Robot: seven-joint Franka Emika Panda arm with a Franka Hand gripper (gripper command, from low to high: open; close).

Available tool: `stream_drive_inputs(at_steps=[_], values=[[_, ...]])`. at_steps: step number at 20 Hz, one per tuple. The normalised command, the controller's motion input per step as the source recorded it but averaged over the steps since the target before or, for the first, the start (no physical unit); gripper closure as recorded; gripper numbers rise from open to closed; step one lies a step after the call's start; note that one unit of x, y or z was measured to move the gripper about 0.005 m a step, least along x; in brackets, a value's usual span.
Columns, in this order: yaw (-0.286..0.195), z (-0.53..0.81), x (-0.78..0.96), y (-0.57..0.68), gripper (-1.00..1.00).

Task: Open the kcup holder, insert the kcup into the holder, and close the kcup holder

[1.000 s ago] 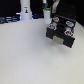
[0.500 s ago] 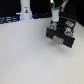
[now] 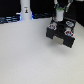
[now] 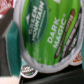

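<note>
Near the far edge of the white bench (image 3: 25,55), toward the exterior view's right, sits the kcup holder (image 3: 62,33) — a black boxy unit with a silver plate on its front face, its upper face showing round pod slots with bits of colour in them. Directly above the holder hangs the gripper (image 3: 60,15), its pale fingers pointing down, with something white and green between them that is too blurred in this view to make out clearly. The wrist view settles it: the kcup (image 4: 47,32) fills almost the whole picture, its green foil lid facing the camera and printed with "Green Mountain" and "Dark Magic", the white rim curving round it. The pod sits right under the wrist camera, which fits with the fingers being clamped on it, and a teal finger pad is visible there at the left. Below the lid's rim a few other pod tops (image 4: 27,70) show in the holder's dark slots. At the far edge, toward the exterior view's left, a tall white bottle-shaped object (image 3: 25,10) with a dark mark stands upright, well apart from the holder — the open bench surface lies between and in front of them.
</note>
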Motion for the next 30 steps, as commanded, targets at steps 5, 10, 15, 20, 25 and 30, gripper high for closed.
stream_drive_inputs(at_steps=[5, 10, 15, 20, 25, 30], values=[[0.028, -0.21, -0.02, 0.11, 1.0], [0.009, -0.21, 0.03, 0.0, 1.0], [0.015, -0.28, -0.01, 0.03, 1.0], [0.034, -0.26, -0.01, 0.09, 1.0], [0.022, -0.25, 0.02, 0.06, 1.0], [0.019, -0.25, 0.01, 0.05, 1.0]])
